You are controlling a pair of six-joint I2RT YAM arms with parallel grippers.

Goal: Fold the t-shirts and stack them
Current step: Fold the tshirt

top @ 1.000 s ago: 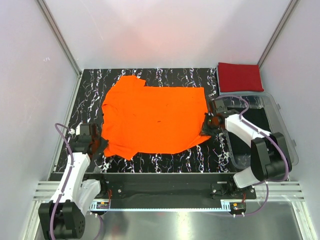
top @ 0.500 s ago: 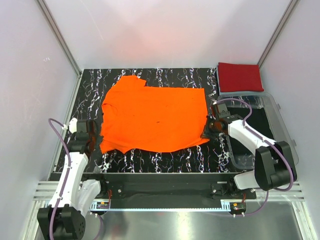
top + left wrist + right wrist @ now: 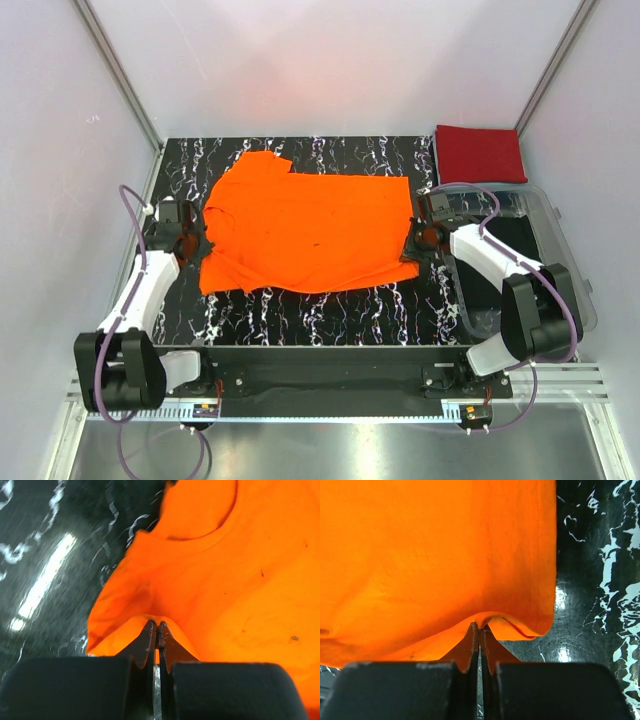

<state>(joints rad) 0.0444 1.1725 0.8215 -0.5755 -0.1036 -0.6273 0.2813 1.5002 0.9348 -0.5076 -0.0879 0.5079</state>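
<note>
Though pinched, orange t-shirt [image 3: 310,235] flat

Overhead view: a fixed camera above and behind the arm bases looks down on the whole black marbled table [image 3: 330,312]. Each wrist camera sits very close behind its own fingertips, the left gripper [image 3: 156,626] and the right gripper [image 3: 479,626], facing forward along them. All three views share the orange t-shirt [image 3: 310,232]: the wrist views show its left and right edges.
</note>
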